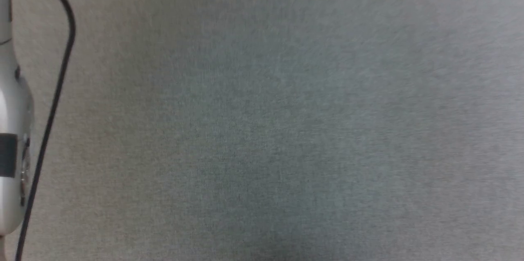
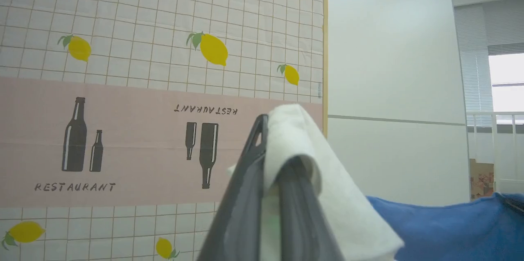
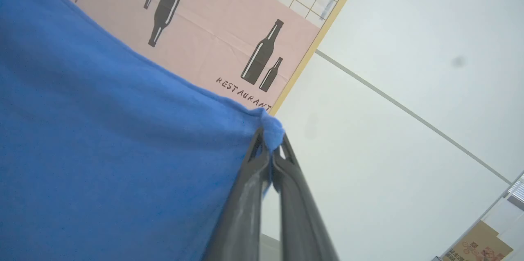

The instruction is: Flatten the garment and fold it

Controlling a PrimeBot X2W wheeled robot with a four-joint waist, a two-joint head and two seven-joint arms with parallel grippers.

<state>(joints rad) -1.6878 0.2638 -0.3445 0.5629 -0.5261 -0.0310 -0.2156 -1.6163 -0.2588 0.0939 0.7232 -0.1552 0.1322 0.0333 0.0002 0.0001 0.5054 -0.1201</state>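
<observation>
Garment, soft blue knit, is pinched at a bunched corner by the fully closed right gripper. Its white sleeve is draped over and clamped by the closed left gripper. Lemon-and-bottle printed sheet is seen beyond, grey carpet-textured surface underneath.

Head view: faces steeply down, close over a grey textured surface. Wrist views: look along the left gripper and right gripper, tilted upward, sharing the lemon-and-bottle wall panel, white wall and garment
</observation>
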